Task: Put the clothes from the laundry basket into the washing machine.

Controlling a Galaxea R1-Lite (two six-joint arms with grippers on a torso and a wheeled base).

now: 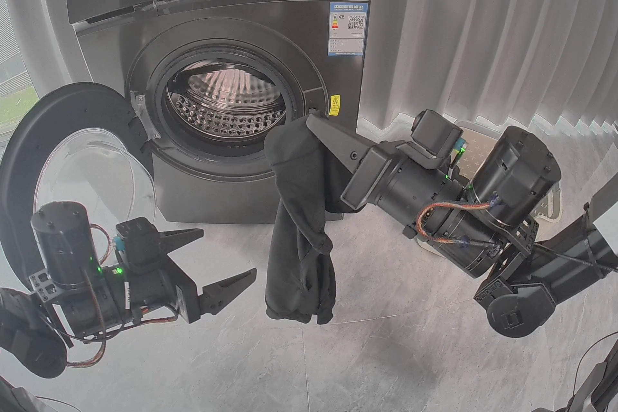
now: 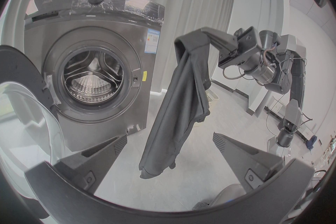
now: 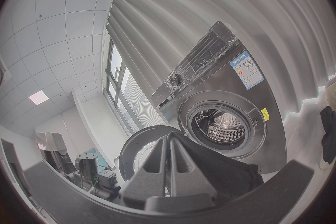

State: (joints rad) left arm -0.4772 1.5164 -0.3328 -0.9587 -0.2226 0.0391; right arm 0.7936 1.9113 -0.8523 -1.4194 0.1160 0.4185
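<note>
Two grippers, status? —Obs 1

R gripper [image 1: 310, 120]: fingers closed tight on top fold of black garment [image 1: 299, 226]. Rest of cloth hangs straight down, lower end looks clear of floor [image 1: 386, 355]. L gripper [image 1: 222, 255]: fingers spread wide, nothing btwn them, low on robot's left, near the cloth but apart from it. —Obs 2

Garment vs. washing machine [image 1: 257, 14]? —Obs 1

Held up in front of it, outside, by lower right rim of the opening in head view. Its door [image 1: 64, 130] swung wide to the left. Its drum [image 1: 225, 101]: steel wall & paddles in plain sight. —Obs 2

And laundry basket [image 1: 479, 150]? —Obs 1

White, perforated, on floor right of machine, at foot of curtain [image 1: 489, 14], mostly hidden behind R arm. Right wrist view: another dark cloth [image 3: 329, 137] at its rim; can't tell if hanging over or lying in. —Obs 2
</note>
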